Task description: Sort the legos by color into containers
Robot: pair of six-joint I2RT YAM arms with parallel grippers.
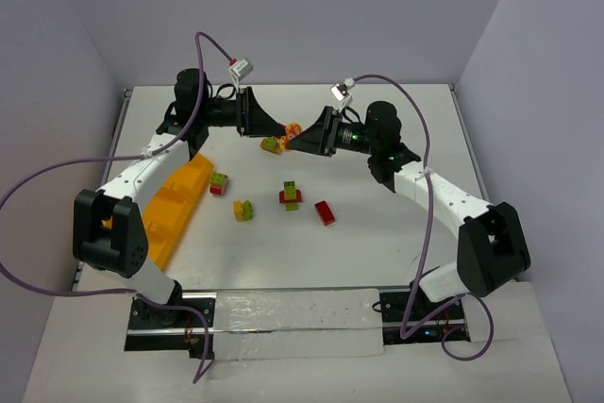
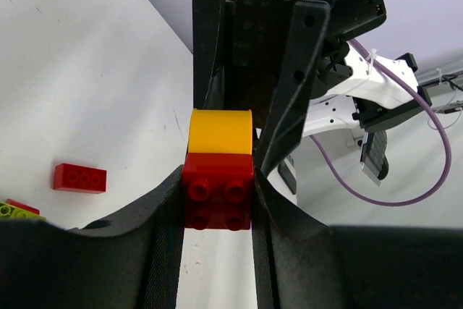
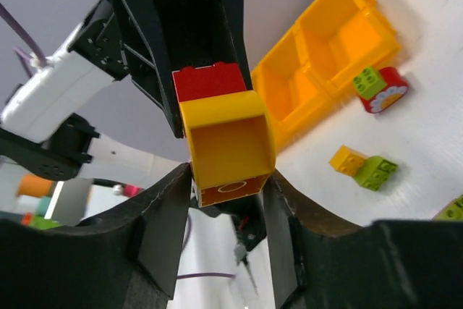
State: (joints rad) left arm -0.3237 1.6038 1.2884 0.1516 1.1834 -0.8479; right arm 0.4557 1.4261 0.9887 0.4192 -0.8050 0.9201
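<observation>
— Red-on-yellow clump [image 2: 219, 171] was logged clear of the white table [image 1: 396, 243], held up between both grippers over the far middle. Was the grip checked on each side?

— Checked in both wrist views. The red brick [image 2: 218, 211] was seen clamped between the jaws of the left gripper [image 2: 217, 197]. The yellow brick [image 3: 228, 142] was clamped between the jaws of the right gripper [image 3: 226, 193], hollow underside turned to that camera. The two grippers were pointed at each other, tips close together.

— Was the tray placed?

— The orange-yellow tray [image 1: 179, 203] was recorded lying along the left side of the table, beside the left arm and well apart from the held clump.

— And the loose pieces?

— All were noted lying on the table. A green-and-yellow pair [image 1: 273, 144] was seen on the near side of the grippers, close under them. A green-and-red pair [image 1: 219, 183] was found just beside the tray. A yellow-and-green pair [image 1: 243, 210], a red and green stack [image 1: 291, 195] and a single red block [image 1: 325, 212] were spread near the middle, apart from one another.
</observation>
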